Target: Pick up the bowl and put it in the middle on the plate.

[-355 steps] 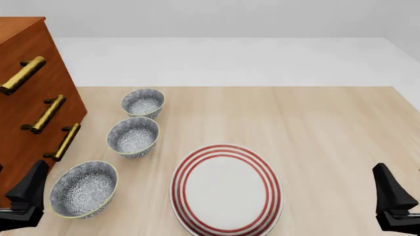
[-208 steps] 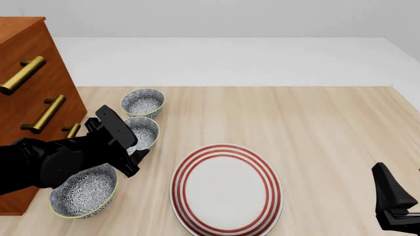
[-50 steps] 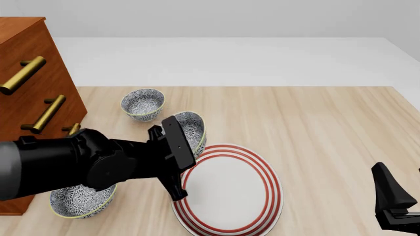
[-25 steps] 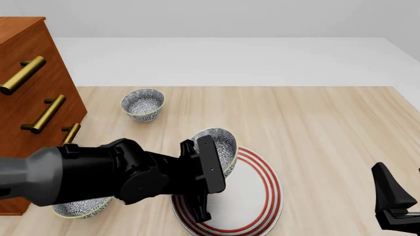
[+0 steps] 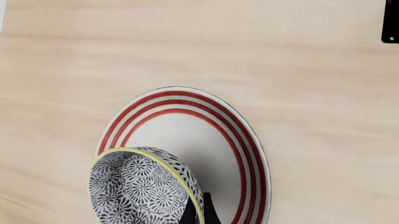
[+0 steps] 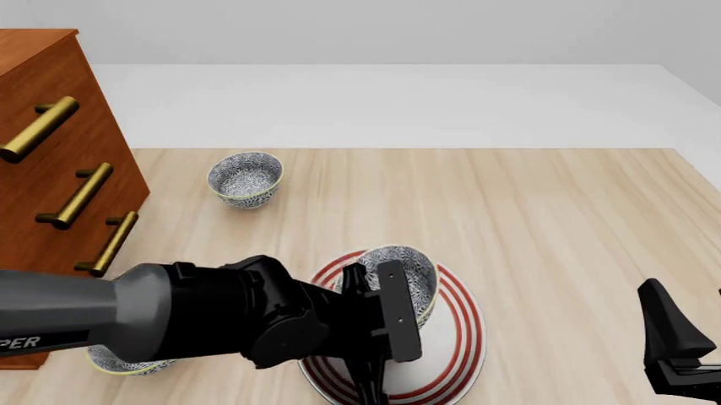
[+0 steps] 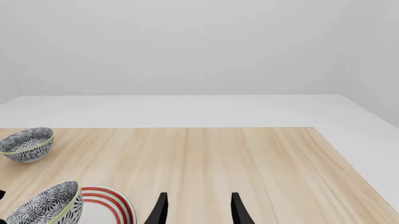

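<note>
Blue-grey floral ceramic bowl [image 6: 403, 278] is pinched by my left gripper [image 6: 389, 325], tilted above the large white red-ringed plate [image 6: 460, 333]; my right gripper [image 7: 195, 212] is spread.
</note>
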`<state>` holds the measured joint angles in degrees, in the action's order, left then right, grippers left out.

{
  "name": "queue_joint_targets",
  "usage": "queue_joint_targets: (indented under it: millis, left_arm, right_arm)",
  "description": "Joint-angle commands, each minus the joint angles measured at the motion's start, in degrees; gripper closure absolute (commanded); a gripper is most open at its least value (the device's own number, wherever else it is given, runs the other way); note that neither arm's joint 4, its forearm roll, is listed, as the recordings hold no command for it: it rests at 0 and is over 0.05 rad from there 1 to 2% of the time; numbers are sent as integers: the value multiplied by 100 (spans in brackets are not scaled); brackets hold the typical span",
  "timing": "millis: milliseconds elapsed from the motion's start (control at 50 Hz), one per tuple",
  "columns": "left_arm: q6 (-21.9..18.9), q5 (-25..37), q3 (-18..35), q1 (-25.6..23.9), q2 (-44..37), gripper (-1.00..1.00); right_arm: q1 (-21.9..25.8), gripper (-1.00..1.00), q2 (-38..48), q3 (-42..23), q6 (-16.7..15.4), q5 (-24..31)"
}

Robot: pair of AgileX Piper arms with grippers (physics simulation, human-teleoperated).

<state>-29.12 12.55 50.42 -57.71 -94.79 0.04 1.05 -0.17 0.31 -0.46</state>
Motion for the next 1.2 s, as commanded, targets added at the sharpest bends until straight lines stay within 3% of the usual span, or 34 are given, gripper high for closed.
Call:
queue_joint_targets:
  millis: [20,500,520,900,1200]
  left_arm:
    - [71,-36,-1,-139,-222,100]
    - [39,-107,-70,-98,-284,100]
    - [37,-135,-80,-110,-289,-100]
    - [183,-273,-105,-179,-158,-100]
    - [349,2,-85,-238,455,-100]
  right_arm:
    - [1,-100,-1,0,-1,0]
    - [-1,-100,1,0,1,0]
    - [-1,-100,0,0,1,0]
    - [0,-100,1,0,0,0]
    - [0,-100,1,0,0,-1]
